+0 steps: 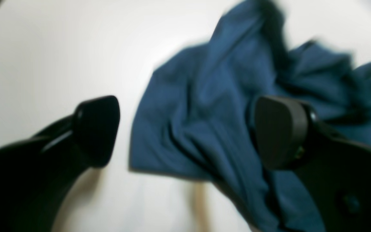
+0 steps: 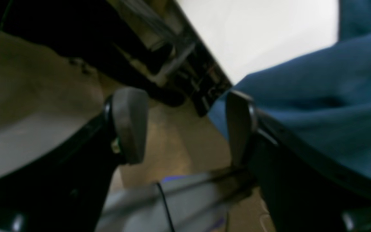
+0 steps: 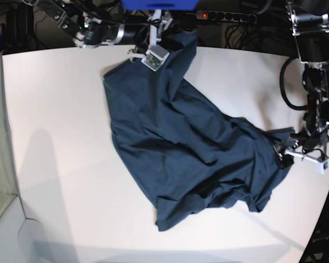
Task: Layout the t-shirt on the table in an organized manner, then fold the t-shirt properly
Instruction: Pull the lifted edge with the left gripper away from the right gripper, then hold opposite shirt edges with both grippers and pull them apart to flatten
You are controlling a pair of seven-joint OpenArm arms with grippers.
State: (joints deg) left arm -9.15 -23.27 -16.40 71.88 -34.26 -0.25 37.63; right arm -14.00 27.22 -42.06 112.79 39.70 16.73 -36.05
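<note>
T-shirt (image 3: pixel 186 148), dark navy and heavily rumpled, sprawls diagonally across the middle of the white worktop (image 3: pixel 55 120), one corner reaching toward the near edge and another bunched up at the far edge. Nearest the camera in the base view, that low corner lies flat but skewed; a hard tug from either end could drag it farther off square, or slide the whole garment across the smooth surface. At mid-distance, on the base view's right, the left gripper (image 3: pixel 288 148) sits at the shirt's bunched edge with its fingers (image 1: pixel 97 129) spread wide, one over bare worktop and the other over the cloth, nothing pinched between them. A close from here could gather several layers of the creased fabric at once, and lifting that wad would deepen the folds instead of opening them. Farthest back, the right gripper (image 3: pixel 148 52) hangs at the worktop's rear edge, fingers (image 2: pixel 130 124) parted and empty, the cloth just beside one of them. That far portion of the shirt rides up to the rim and, in the right wrist view, seems to lap over it; left unheld, it may slip off the back and pull the rest with it. Motion blur in both wrist views leaves finer contact unclear.
</note>
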